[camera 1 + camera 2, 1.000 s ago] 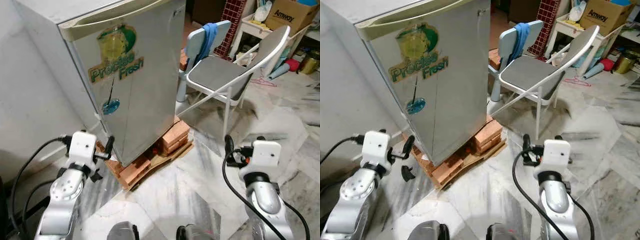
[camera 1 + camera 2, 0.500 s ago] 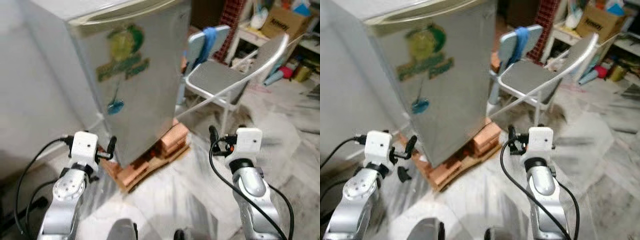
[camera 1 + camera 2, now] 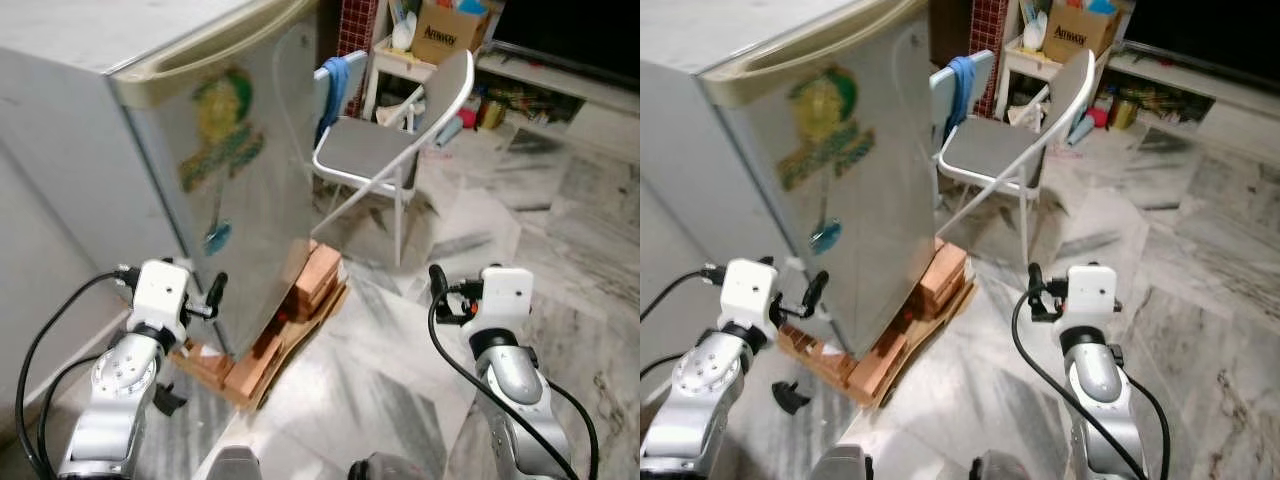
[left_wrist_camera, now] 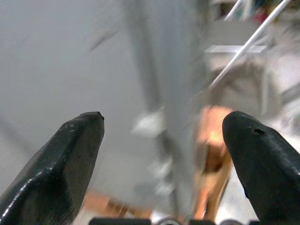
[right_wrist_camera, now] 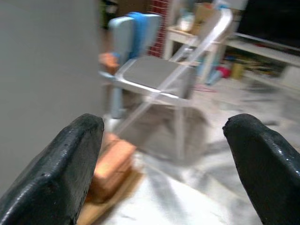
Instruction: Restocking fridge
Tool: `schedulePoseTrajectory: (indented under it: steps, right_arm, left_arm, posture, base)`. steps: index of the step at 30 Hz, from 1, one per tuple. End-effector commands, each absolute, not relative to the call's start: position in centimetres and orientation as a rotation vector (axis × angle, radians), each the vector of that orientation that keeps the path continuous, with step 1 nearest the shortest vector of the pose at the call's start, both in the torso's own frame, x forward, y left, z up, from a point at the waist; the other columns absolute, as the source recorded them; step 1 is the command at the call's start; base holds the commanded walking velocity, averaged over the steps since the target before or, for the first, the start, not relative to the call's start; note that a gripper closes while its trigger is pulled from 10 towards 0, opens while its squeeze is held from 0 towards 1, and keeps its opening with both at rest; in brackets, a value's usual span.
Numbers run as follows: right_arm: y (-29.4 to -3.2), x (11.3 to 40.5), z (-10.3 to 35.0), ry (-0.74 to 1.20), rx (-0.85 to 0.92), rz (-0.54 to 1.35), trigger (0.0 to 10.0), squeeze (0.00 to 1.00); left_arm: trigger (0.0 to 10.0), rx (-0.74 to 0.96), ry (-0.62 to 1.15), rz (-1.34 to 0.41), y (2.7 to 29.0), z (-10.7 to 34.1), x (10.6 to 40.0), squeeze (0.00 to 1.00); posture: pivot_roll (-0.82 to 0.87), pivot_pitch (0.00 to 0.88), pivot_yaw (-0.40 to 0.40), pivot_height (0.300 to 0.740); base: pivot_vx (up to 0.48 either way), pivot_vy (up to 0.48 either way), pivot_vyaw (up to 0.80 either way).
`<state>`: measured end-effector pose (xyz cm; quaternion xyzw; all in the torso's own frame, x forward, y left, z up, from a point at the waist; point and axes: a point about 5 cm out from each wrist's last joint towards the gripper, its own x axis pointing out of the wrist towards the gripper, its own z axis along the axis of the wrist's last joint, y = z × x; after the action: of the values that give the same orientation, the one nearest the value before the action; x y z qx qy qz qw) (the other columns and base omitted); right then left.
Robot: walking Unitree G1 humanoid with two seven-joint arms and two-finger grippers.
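Left gripper (image 3: 212, 296) low beside fridge (image 3: 200, 160), fingers spread apart, grasping nothing, tips near the door's lower left corner. Fridge stands closed, at left of the head views, perched on stacked bricks (image 3: 315, 280) over a flattened cardboard sheet (image 3: 300, 335). Door sticker (image 3: 222, 135) too blurred here to read for certain; a green and yellow emblem with lettering across it. Folding chair (image 3: 385, 150) just beyond the fridge, blue cloth (image 3: 333, 82) draped on a second chair back behind it. Box (image 3: 445, 28) on the far shelf reads "Amway". Right gripper (image 3: 437, 290) held out over marble floor (image 3: 560, 250), fingers also released, empty. No stock item in either gripper. Risks, as judged: brick footing looks uneven, so a hard pull on the door could rock or shift the fridge; chair legs crowd the door's swing side and could snag the right arm; motion blur in the wrist views suggests aim at the door edge may be off.
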<state>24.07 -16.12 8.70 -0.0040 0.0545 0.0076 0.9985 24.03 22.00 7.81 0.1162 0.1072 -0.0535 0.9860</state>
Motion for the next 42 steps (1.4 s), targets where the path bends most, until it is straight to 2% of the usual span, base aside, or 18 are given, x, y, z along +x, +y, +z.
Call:
schedulePoseTrajectory:
  steps: [1, 6, 11, 16, 21, 33, 42]
  right_arm:
    - [-16.9, 24.1, 9.1, 0.099, -0.021, -0.002, 10.0, 0.0]
    - [-16.9, 24.4, 9.2, 0.098, -0.024, 0.007, 10.0, 0.0]
    - [-16.9, 24.4, 9.2, 0.109, -0.021, 0.013, 10.0, 0.0]
    - [-16.8, 24.3, 9.1, 0.125, -0.023, 0.023, 10.0, 0.0]
    - [-16.9, 24.2, 8.9, 0.137, -0.021, 0.014, 10.0, 0.0]
    - [-16.8, 23.9, 8.9, 0.15, -0.022, 0.029, 10.0, 0.0]
    - [-16.8, 23.8, 8.8, 0.157, -0.026, 0.037, 10.0, 0.0]
  left_arm:
    - [10.0, 0.222, 0.213, -0.117, 21.5, 7.7, 24.1, 0.0]
    - [10.0, 0.207, 0.2, -0.121, 21.2, 7.7, 24.0, 0.0]
    - [10.0, 0.153, 0.208, -0.137, 21.5, 7.9, 23.8, 0.0]
    - [10.0, 0.109, 0.25, -0.152, 22.7, 7.6, 23.5, 0.0]
    - [10.0, 0.039, 0.201, -0.047, 23.8, 8.3, 24.1, 0.0]
    - [10.0, -0.003, 0.143, 0.076, 24.8, 9.1, 24.6, 0.0]
    - [10.0, -0.05, 0.103, -0.022, 23.8, 10.1, 26.8, 0.0]
  posture:
    - [0.1, 0.064, -0.064, 0.74]
    - [0.1, 0.067, -0.074, 0.74]
    - [0.1, 0.071, -0.085, 0.74]
    - [0.1, 0.078, -0.09, 0.74]
    - [0.1, 0.086, -0.089, 0.74]
    - [0.1, 0.109, -0.099, 0.74]
    - [0.07, 0.111, -0.097, 0.74]
  base:
    - [0.0, 0.48, 0.0]
    - [0.0, 0.457, 0.0]
    - [0.0, 0.0, 0.0]
    - [0.0, 0.0, -0.8]
    - [0.0, 0.0, -0.8]
    - [0.0, 0.0, -0.78]
    - [0.0, 0.0, -0.07]
